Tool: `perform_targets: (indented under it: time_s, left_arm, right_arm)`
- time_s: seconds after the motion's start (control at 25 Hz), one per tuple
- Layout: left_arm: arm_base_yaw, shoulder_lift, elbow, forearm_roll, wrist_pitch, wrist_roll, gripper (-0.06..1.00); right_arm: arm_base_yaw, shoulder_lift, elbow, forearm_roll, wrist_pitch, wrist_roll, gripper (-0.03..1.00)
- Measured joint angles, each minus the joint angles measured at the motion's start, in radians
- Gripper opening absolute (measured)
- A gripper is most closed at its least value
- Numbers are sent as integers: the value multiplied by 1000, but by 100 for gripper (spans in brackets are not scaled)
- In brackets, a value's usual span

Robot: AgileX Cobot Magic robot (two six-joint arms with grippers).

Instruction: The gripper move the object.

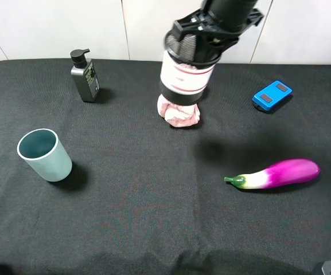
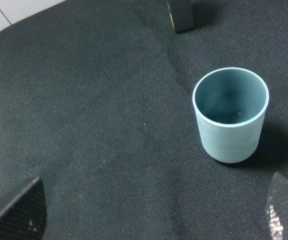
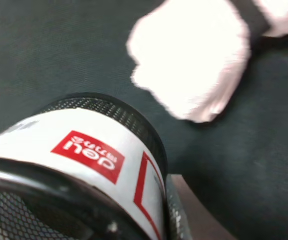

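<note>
The black wire-mesh pen cup [image 1: 185, 74] with its white label band and thin red lines hangs in the air at the back middle, above a crumpled pink cloth [image 1: 179, 113]. My right gripper [image 1: 202, 40] is shut on the cup's rim and holds it lifted. In the right wrist view the cup [image 3: 79, 165] fills the near part, with the cloth [image 3: 193, 60] below it. My left gripper [image 2: 153, 215] is open and empty, its fingertips [image 2: 19, 215] high over the table near a pale teal cup [image 2: 231, 115].
The teal cup [image 1: 43, 154] stands at the left. A dark pump bottle [image 1: 85, 77] stands at the back left. A blue device [image 1: 272, 95] lies at the back right. A purple eggplant [image 1: 277, 173] lies at the right. A black cloth [image 1: 154, 217] covers the table.
</note>
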Motion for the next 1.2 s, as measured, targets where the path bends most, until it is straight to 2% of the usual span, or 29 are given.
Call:
perform_targets:
  time_s: [0.44, 0.68, 0.84, 1.2]
  left_arm:
    - [0, 0, 0, 0, 0, 0, 93]
    - [0, 0, 0, 0, 0, 0, 93]
    - [0, 0, 0, 0, 0, 0, 93]
    - [0, 0, 0, 0, 0, 0, 93]
  right_arm:
    - [-218, 63, -1, -21, -73, 0, 5]
    - [-300, 144, -26, -21, -116, 0, 5]
    - [-332, 233, -142, -20, -98, 0, 5]
    - [-339, 422, -358, -35, -43, 0, 5]
